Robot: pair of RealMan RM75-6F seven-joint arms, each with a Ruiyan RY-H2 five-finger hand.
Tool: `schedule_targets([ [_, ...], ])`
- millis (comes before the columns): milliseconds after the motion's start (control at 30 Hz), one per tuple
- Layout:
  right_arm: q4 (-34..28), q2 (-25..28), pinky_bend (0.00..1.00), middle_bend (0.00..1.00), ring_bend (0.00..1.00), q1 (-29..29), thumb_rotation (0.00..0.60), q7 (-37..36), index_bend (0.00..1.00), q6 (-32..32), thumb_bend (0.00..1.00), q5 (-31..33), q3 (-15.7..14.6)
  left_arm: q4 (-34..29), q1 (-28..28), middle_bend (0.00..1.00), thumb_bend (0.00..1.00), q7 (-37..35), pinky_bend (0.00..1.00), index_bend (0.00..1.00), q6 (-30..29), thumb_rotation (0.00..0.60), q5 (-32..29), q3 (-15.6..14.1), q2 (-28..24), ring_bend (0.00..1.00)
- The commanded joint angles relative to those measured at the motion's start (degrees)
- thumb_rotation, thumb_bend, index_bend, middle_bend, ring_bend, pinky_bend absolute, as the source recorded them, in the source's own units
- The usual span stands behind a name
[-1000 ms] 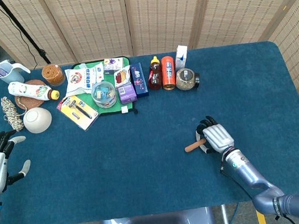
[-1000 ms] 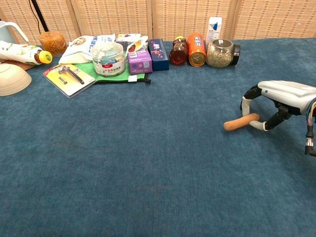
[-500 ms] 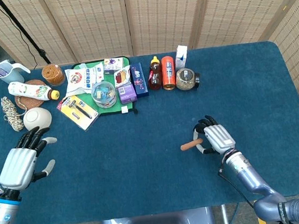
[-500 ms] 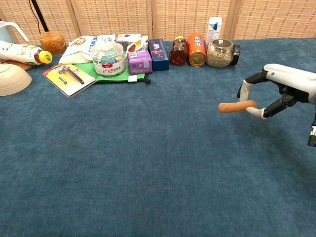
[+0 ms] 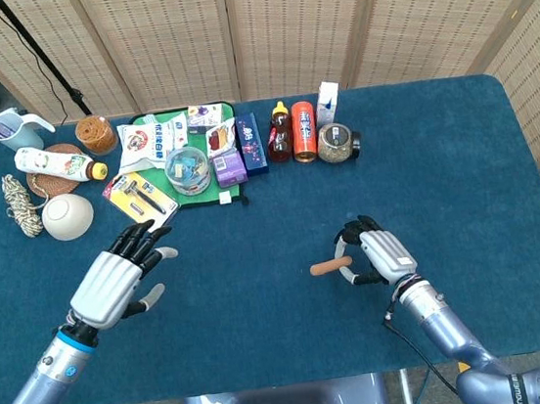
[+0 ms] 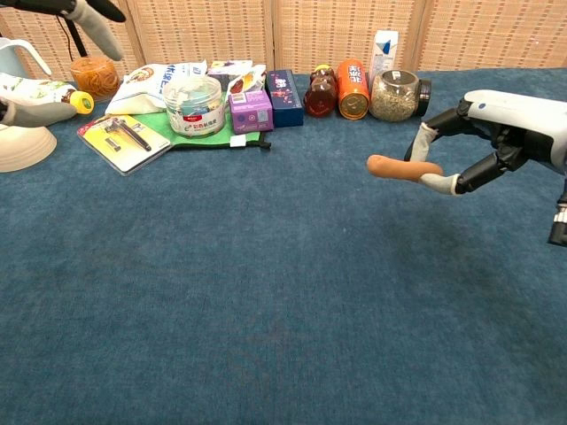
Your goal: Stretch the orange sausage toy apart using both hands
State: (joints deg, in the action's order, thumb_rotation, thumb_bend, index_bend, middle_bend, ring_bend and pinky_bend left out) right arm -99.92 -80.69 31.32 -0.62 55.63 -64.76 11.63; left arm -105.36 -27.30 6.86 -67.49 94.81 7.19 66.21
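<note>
I hold the sausage (image 6: 403,167) pinched at one end in my right hand (image 6: 496,133), clear of the counter (image 6: 266,292), right of centre in the chest view, its free end pointing left. It looks light, soft and rubbery, likely to slip. My left hand (image 5: 114,280), fingers spread and holding nothing, should take that free end near the tip.

high overhead head, low chest
</note>
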Motion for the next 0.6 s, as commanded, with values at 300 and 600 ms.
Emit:
schedule_targets([
  [300, -4.57, -1.13, 0.05, 0.32, 0.16, 1.1, 0.6, -1.58, 0.69, -0.71, 0.55, 3.29, 1.62, 3.56, -5.45, 0.12, 0.31, -1.43, 0.1, 0.32, 3.32, 0.6, 2.84, 0.12, 7.15, 0.02],
  [600, -5.84, -2.73, 0.06, 0.32, 0.16, 2.24, 0.6, -2.32, 0.69, -1.02, 0.55, 5.26, 2.62, 4.8, -8.71, 0.12, 0.31, -1.16, 0.1, 0.32, 5.07, 0.6, 2.26, 0.84, 11.23, 0.02],
])
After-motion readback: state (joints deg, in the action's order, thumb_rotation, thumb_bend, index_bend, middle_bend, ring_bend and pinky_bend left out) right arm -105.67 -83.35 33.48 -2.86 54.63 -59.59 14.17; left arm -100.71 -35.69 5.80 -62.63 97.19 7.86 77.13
